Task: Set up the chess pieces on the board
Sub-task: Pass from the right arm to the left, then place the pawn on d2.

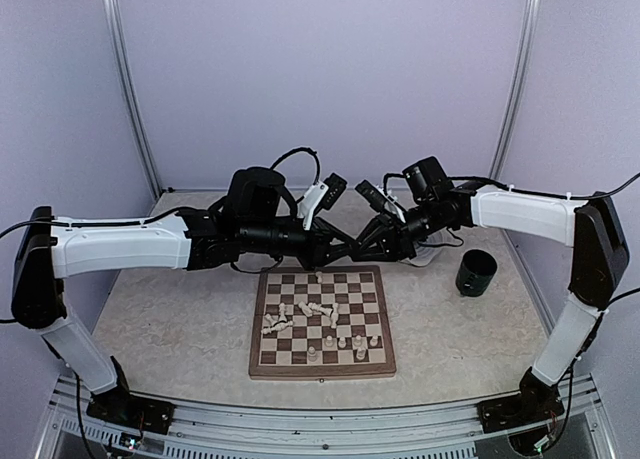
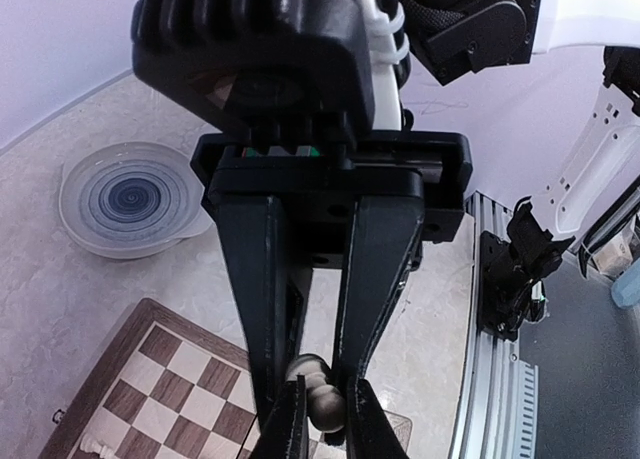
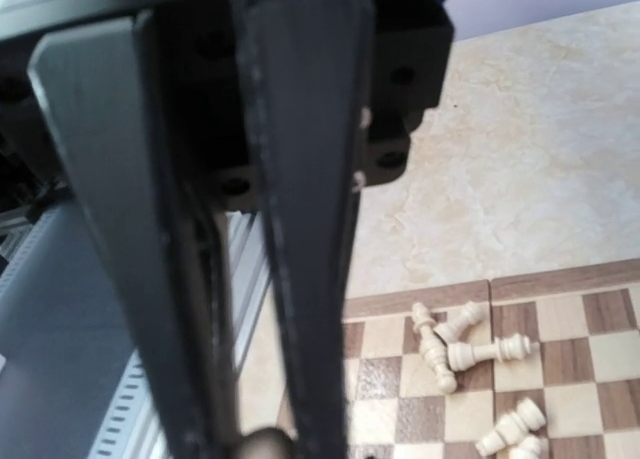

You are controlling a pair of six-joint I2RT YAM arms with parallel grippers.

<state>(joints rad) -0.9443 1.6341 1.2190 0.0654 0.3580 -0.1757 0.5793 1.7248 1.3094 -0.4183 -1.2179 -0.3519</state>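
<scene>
Chess piece [image 2: 322,397], pale: pinched between the fingertips of the left gripper [image 2: 318,411], jaws narrow on it, at the far edge of the board [image 1: 322,371]. Right gripper [image 3: 258,434] meets the left tip to tip. Its jaws are narrow with a small rounded thing at the tips; cannot tell if gripped. Other pieces [image 1: 312,314] lie toppled mid-board, nearer the arm bases than both grippers. Plate [image 2: 130,199] sits off the board near the right gripper.

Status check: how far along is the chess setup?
Done: roughly five pale wooden chess pieces look upright by the near edge of the brown-and-cream checked wooden board. In hand: left jaws seem closed on one pale piece at the far edge. Left: the toppled pieces mid-board.
</scene>
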